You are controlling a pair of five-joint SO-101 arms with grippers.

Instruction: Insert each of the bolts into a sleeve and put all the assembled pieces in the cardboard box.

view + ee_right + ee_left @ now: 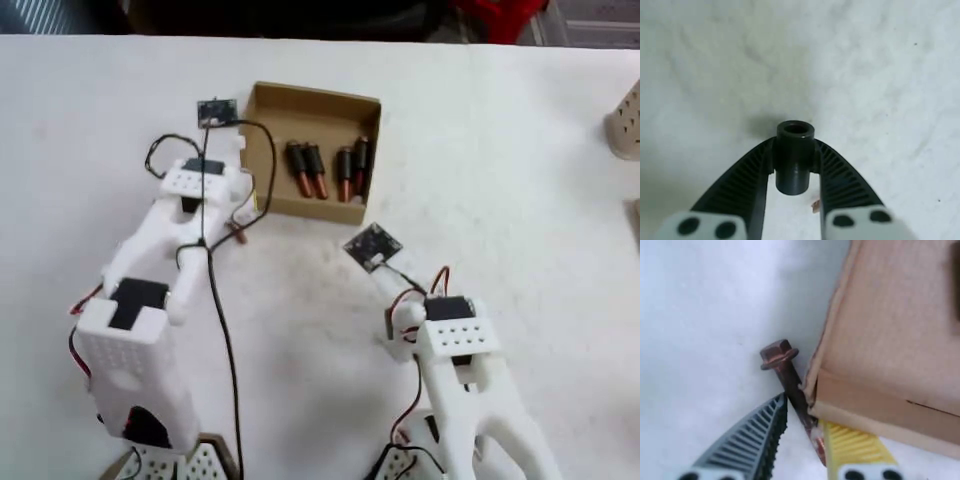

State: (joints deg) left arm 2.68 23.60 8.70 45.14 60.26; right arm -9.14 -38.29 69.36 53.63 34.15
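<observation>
I am holding a copper-coloured bolt [785, 367] in the left gripper [802, 415]. The jaws are drawn in narrow around the lower shank. The flanged hex head is pointing out past the fingertips and the other end is running back toward the wrist, so the bolt's long axis is lying roughly along the gripper's own line. The shank is touching, or all but touching, an outer corner of the cardboard box [890, 340], outside the wall and not over the opening. From above, that is the box corner on the left arm's side, nearest the arms. Four assembled pieces [305, 168] are lying inside the box as two pairs. The right gripper [794, 147] is gripping the black sleeve [792, 175] by its sides, jaws closed against it, with the open bore facing away from the wrist over the white table [520, 200]. The right arm is sitting well apart from the bolt, off toward the box's other near corner. I am judging that the insertion depends on lining up the two axes. The bolt's head is leading, so the end that must enter the bore is the one buried toward my left wrist. I am expecting to have to turn or re-grip before the parts can meet.
</observation>
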